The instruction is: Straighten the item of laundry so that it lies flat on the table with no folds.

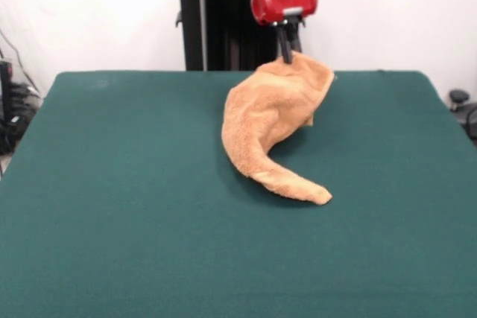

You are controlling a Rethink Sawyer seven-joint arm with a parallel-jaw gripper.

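Item one: large rectangular table (112,243) covered in dark green felt-like cloth, spreading below and in front of my gripper. Item two: small light orange-tan terry towel (272,128), bunched and folded, hanging directly beneath my gripper; its lower end curls onto the cloth as a rolled tail, down and toward the camera from my fingertips. Item three: my gripper (287,53), dark fingers under a red wrist housing, pinched closed on the towel's top edge, lifting it.
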